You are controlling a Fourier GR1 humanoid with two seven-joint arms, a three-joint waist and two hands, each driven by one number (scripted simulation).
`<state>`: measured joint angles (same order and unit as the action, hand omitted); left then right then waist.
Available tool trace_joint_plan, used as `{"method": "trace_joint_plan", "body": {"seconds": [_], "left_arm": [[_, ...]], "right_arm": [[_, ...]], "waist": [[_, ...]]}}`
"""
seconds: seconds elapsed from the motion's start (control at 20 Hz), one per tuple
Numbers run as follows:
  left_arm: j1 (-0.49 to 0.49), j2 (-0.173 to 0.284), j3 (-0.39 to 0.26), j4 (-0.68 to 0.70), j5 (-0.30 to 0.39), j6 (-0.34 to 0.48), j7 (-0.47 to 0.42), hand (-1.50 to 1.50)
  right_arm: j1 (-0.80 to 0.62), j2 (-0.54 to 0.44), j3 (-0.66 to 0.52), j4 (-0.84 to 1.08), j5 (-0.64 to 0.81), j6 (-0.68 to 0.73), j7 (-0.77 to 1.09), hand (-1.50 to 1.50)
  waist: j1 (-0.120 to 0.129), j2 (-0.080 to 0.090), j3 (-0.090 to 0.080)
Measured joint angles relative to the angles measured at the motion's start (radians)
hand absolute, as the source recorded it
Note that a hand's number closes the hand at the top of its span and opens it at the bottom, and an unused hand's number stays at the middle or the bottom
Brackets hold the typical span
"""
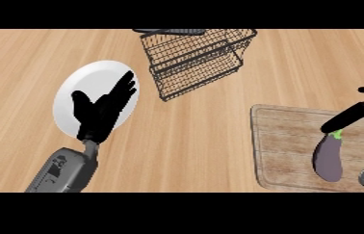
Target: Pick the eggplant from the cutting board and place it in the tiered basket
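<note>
**Eggplant on board, right hand at its stem end**

Lower left: grey forearm [64, 171] coming in from bottom edge, nearest to the lens. Ends in black left hand [103, 110], fingers straight and slightly spread, thumb out to the side, holding nothing. Seen over a white plate [74, 84] lying flat on the wooden bench [192, 146].

Lower right: wooden cutting board [284, 151], pale, with a darker rim, running off the right edge of view. Purple eggplant [329, 158] lying on it near the right side, long axis roughly up-down, green stem end at the top. Right hand [347, 118] reaching in from the right edge as a dark slanted shape, its lower tip meeting the green stem end. Mostly out of view; cannot tell whether its fingers are apart or closed.

Top centre: black wire tiered basket [195, 59], tilted in perspective, two wire levels visible, nothing seen inside. Stands well apart from the cutting board, just right of the plate. Eggplant not in basket.
</note>
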<state>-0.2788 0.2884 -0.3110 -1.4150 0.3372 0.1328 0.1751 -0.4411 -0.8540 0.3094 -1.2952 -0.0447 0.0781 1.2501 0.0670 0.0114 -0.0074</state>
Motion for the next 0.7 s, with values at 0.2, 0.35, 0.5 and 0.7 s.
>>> {"method": "trace_joint_plan", "body": {"seconds": [0.2,0.35,0.5,0.7], "left_arm": [[0.008,0.004,0.011,0.004,0.003,-0.004,-0.003,0.00],[0.019,-0.009,0.009,0.010,-0.005,0.006,-0.013,0.00],[0.032,-0.005,0.014,0.003,-0.007,0.008,-0.013,0.00],[0.053,-0.002,0.017,-0.009,-0.013,0.012,-0.014,0.00]], "right_arm": [[-0.053,0.037,0.056,0.074,-0.019,0.009,0.002,-1.50],[-0.086,0.075,0.095,0.132,-0.033,0.009,0.002,-1.50],[-0.099,0.094,0.134,0.174,-0.040,0.009,0.003,-1.50],[-0.119,0.108,0.184,0.214,-0.029,0.001,0.004,-1.50]], "waist": [[-0.013,-0.006,0.000],[-0.022,-0.008,0.000],[-0.034,-0.012,0.000],[-0.047,-0.017,0.001]]}}
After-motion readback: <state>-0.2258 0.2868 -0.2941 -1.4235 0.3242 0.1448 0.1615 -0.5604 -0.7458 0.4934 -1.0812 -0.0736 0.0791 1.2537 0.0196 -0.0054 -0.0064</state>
